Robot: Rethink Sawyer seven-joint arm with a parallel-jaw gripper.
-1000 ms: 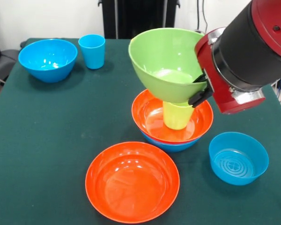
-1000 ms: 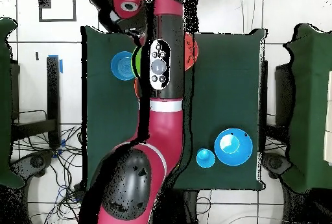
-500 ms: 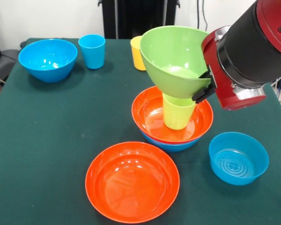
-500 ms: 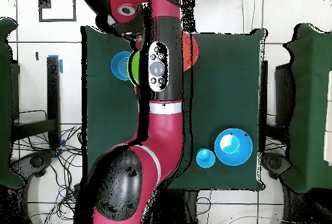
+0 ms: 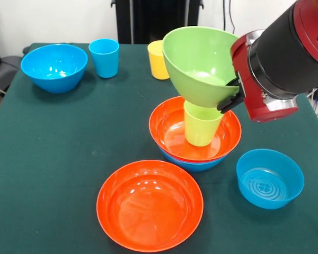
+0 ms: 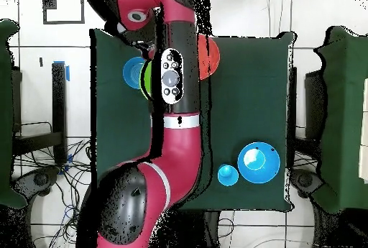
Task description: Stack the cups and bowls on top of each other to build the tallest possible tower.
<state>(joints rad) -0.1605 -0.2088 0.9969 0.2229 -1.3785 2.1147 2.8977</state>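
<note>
The tower stands at centre right in the front view: a lime green cup (image 5: 200, 129) upright in an orange bowl (image 5: 167, 127), which sits nested in a blue bowl (image 5: 193, 164). My gripper (image 5: 229, 95) is shut on the right rim of a lime green bowl (image 5: 193, 58). This bowl is tilted toward the right, its base right at the green cup's mouth. I cannot tell whether the two touch. In the overhead view the arm covers the stack, leaving only a sliver of the green bowl (image 6: 148, 80).
A second orange bowl (image 5: 149, 205) lies near the front, and a small blue bowl (image 5: 269, 178) at right. At the back are a deep blue bowl (image 5: 54, 67), a blue cup (image 5: 104, 57) and a yellow cup (image 5: 157, 61). The cloth is dark green (image 5: 37, 159).
In the front view the gripper has carried the green bowl to the right, over the green cup. The yellow cup behind it has come into sight.
</note>
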